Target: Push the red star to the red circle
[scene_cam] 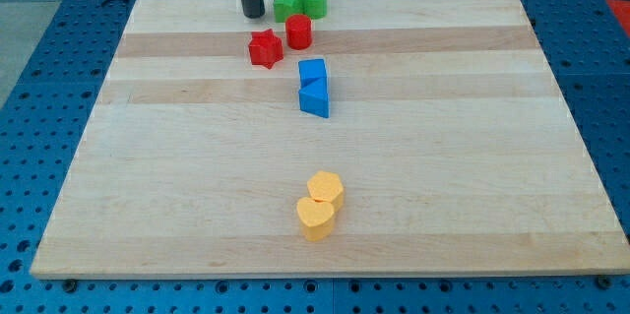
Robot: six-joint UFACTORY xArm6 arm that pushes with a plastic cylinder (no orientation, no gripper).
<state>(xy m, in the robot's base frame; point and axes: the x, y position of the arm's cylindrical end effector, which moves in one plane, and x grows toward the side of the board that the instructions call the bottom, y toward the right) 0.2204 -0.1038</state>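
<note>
The red star point(265, 48) lies near the view's top, just to the lower left of the red circle point(298, 31), with a small gap between them. My tip point(253, 13) stands on the board above and slightly left of the red star, a short way from it and left of the green blocks.
A green star point(286, 4) and a green circle point(314, 0) sit together at the top edge of the wooden board point(148, 186). A blue cube point(312, 70) and a blue triangle point(315, 100) touch below the red circle. Two yellow blocks point(320, 206) sit near the bottom centre.
</note>
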